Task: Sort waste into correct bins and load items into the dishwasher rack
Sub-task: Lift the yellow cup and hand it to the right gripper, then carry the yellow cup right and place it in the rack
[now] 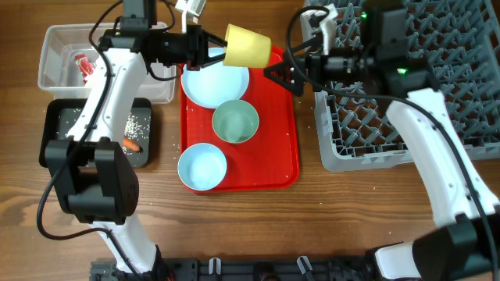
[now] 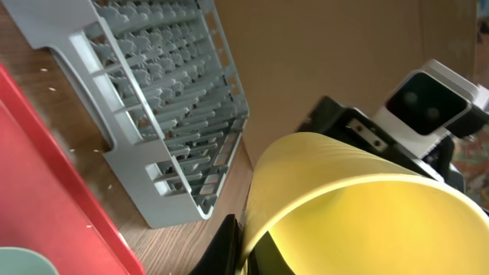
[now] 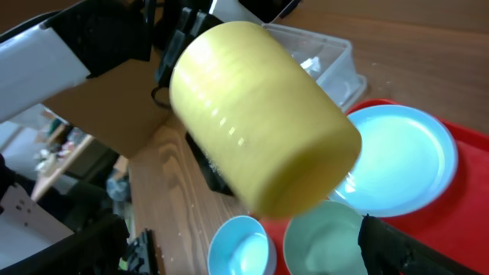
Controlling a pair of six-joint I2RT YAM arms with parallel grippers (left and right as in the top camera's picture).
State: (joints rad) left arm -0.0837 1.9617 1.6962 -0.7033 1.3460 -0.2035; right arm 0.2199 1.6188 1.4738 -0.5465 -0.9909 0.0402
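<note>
Cup [image 1: 248,45] above plate [image 1: 212,87]; rack [image 1: 367,160] right of tray [image 1: 275,148].

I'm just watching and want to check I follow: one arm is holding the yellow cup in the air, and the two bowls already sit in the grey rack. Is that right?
Not quite. The left gripper does hold the yellow cup up, but the green bowl and the blue bowl sit on the red tray, not in the grey rack. The overhead view shows it.
</note>
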